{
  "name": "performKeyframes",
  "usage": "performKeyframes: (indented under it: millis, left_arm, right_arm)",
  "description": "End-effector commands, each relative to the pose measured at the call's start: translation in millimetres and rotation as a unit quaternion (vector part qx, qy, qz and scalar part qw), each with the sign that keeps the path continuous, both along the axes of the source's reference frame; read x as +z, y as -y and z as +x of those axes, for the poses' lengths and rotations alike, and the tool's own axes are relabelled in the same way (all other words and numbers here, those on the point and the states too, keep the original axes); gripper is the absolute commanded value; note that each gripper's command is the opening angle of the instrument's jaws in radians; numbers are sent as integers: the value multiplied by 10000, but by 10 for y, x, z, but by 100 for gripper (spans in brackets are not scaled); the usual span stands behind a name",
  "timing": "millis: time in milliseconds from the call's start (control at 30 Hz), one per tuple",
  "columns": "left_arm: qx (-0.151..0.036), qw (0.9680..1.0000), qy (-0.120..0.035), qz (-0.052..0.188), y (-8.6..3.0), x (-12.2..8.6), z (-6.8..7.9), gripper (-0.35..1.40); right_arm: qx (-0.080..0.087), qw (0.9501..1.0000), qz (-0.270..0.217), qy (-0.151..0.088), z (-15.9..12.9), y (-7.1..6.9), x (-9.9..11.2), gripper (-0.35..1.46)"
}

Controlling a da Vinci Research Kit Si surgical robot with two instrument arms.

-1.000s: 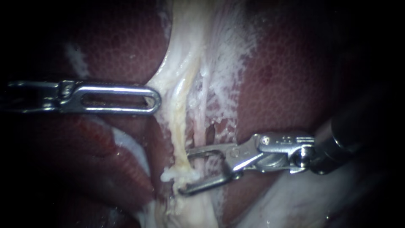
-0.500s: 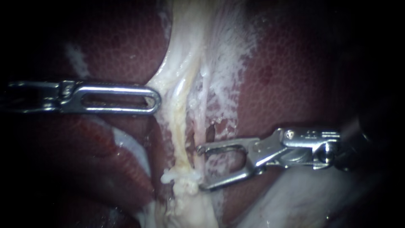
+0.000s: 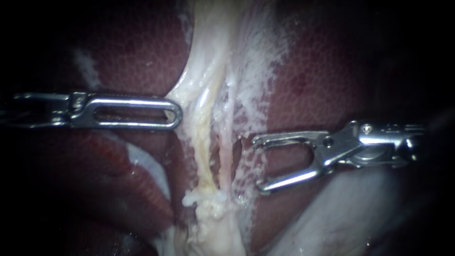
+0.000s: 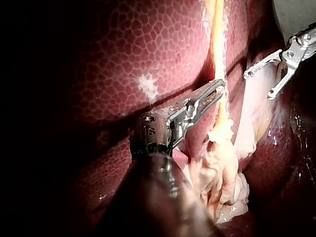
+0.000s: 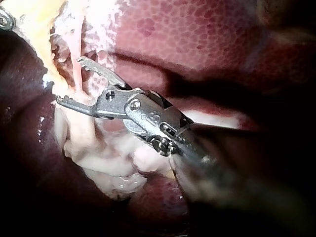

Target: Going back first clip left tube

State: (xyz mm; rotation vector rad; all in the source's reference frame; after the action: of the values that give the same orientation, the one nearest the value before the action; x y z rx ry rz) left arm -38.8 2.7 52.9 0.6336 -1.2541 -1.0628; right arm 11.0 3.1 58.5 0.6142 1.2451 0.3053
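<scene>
Two tubes run down the middle between liver lobes: a yellowish left tube (image 3: 204, 142) and a thin pink right tube (image 3: 226, 142). They end in a white frayed lump (image 3: 206, 199). I see a white clip across the left tube's lower end. My left instrument (image 3: 177, 114) lies level, its slotted jaws shut on the pale tissue's edge (image 3: 182, 95) beside the left tube, which tents toward it. My right instrument (image 3: 258, 163) stands with jaws wide open just right of the tubes, holding nothing. The left wrist view shows my left instrument (image 4: 217, 88) against the yellowish tube, my right instrument (image 4: 258, 85) open beyond it.
Dark red mottled liver (image 3: 322, 71) lies on both sides of the tubes. White filmy tissue (image 3: 256, 61) spreads right of them. A smooth pale surface (image 3: 341, 218) sits below the right instrument's shaft. In the right wrist view, lumpy pale tissue (image 5: 113, 163) lies under my right instrument (image 5: 70, 80).
My right instrument has drawn back to the right and a little up, jaws still open, from astride the tubes' lower end to clear of them. The left instrument has held still.
</scene>
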Motion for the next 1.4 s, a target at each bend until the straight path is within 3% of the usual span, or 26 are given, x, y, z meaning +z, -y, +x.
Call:
performKeyframes:
  millis: [33,400,1100,1400]
  left_arm:
    - [-1,10000,-1,0,0,0,0,-35]
    - [-1,10000,-2,-3,0,1,0,-35]
    - [5,10000,0,-12,2,5,-2,-35]
    - [33,10000,17,-41,12,27,-16,-35]
  right_arm:
    - [2,10000,-22,-23,-3,-2,-4,60]
    - [-53,9998,-170,-131,-26,-17,-33,60]
    - [-65,9996,-213,-146,-29,-20,-34,60]
    - [-64,9996,-214,-145,-29,-19,-34,60]
